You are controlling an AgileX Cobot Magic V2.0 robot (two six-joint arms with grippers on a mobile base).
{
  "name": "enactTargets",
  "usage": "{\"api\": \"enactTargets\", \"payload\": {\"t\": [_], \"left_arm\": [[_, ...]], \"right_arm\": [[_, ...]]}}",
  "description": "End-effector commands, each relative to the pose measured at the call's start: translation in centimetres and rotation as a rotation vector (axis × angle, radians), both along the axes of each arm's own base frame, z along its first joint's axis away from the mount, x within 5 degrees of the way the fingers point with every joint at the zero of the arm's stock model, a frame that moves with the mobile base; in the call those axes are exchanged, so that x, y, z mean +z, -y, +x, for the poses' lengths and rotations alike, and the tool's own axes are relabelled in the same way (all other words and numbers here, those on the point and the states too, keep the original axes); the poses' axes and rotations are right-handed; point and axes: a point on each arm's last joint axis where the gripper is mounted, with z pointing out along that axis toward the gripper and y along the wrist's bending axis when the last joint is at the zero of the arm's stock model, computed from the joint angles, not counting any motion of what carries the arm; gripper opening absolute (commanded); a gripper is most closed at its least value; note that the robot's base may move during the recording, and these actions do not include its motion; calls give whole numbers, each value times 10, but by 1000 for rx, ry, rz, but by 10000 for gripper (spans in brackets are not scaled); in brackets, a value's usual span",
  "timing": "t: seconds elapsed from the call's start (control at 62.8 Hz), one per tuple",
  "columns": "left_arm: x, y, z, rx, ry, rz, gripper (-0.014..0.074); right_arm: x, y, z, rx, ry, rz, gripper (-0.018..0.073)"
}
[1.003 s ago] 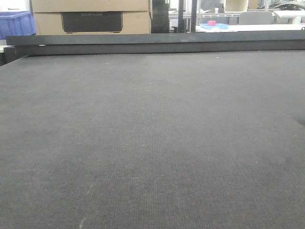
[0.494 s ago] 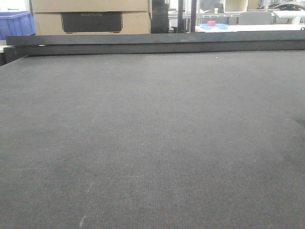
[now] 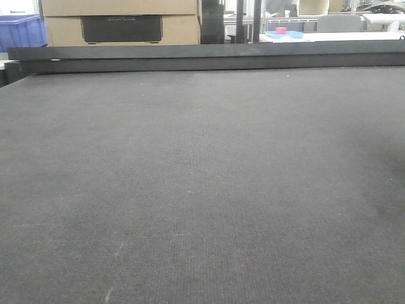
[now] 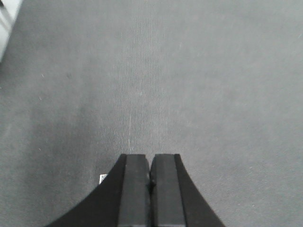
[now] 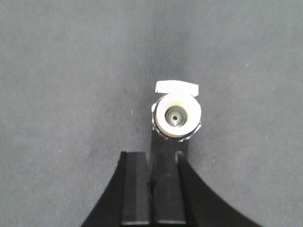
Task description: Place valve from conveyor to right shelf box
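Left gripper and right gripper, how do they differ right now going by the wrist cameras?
The left gripper has conveyor ahead and a small white piece beside its tips; the right gripper has the valve just beyond its tips, round end facing the camera. The left gripper's view catches a pale strip at one corner; the right gripper's shows conveyor all round. Both have black fingers pressed together over the grey conveyor.

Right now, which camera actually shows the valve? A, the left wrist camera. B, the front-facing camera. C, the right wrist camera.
C: the valve, a round metal fitting with a white tab, appears only in the right wrist view, just beyond the closed tips of the right gripper, with the conveyor behind it. The other two views show no valve.
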Motion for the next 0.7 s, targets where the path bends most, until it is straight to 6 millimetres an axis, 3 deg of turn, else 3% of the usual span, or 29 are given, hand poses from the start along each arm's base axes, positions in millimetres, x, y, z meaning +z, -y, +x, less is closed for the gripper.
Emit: {"api": "enactTargets", "payload": {"t": [0.0, 0.287, 0.573, 0.685], "left_arm": [[-4, 1, 8, 33, -29, -40, -111], [-18, 1, 13, 60, -156, -43, -111], [-18, 1, 13, 60, -149, -44, -111], [-18, 1, 13, 60, -147, -44, -111]], "right_arm": [[-5, -2, 13, 15, -86, -20, -162], [-27, -7, 59, 16, -189, -31, -162], [-56, -3, 81, 13, -282, -109, -162], [-55, -3, 85, 11, -279, -108, -48]]}}
